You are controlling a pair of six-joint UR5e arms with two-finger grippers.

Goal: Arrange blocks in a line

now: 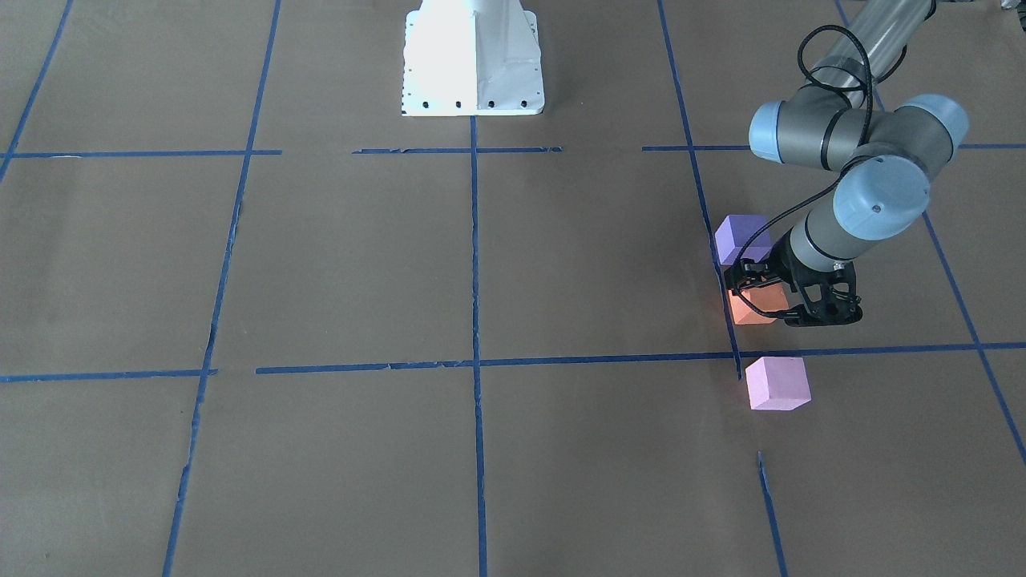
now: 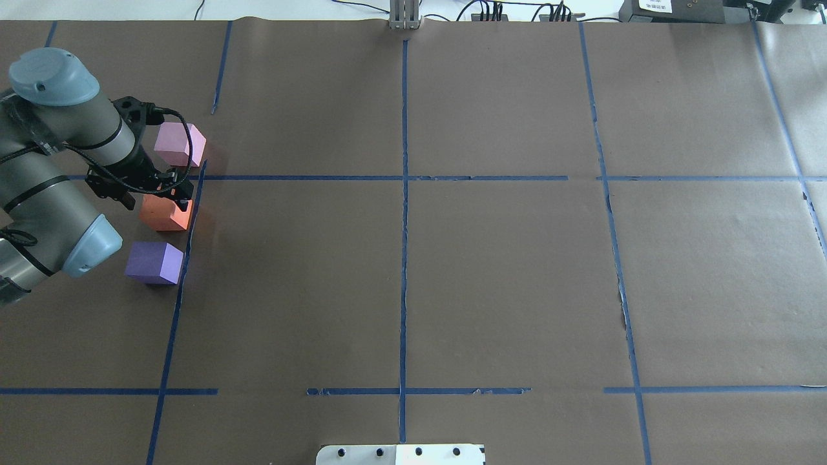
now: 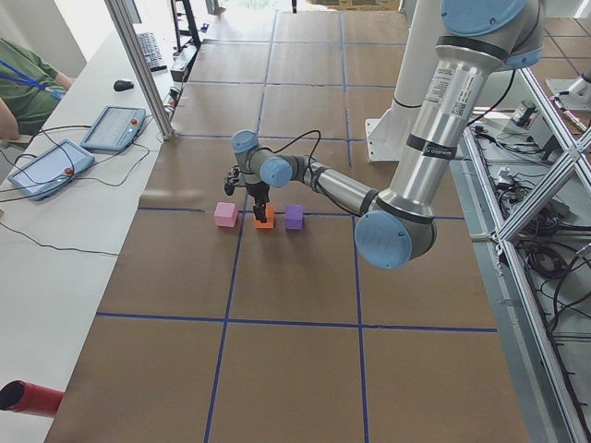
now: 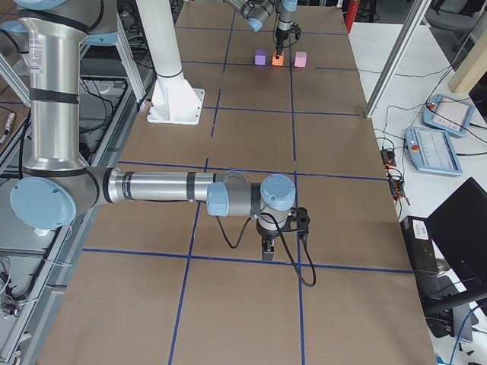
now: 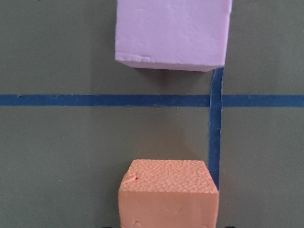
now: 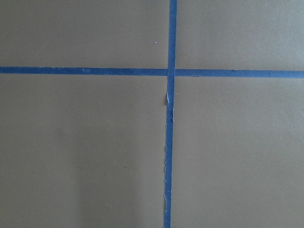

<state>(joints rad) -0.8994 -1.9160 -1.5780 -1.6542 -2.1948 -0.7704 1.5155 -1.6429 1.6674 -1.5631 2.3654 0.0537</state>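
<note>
Toward ten o'clock on the table (image 2: 491, 278), seen from overhead, my left claw (image 2: 157, 203) straddled the orange block (image 2: 165, 219), a finger on either side. It did not pinch it but only flanked it. The pale pink block (image 2: 174, 145) sat apart at its twelve o'clock, the violet block (image 2: 152, 261) at its six. My right claw (image 4: 268, 247) hung over a tape crossing (image 6: 170, 72), its fingers spread wide.
</note>
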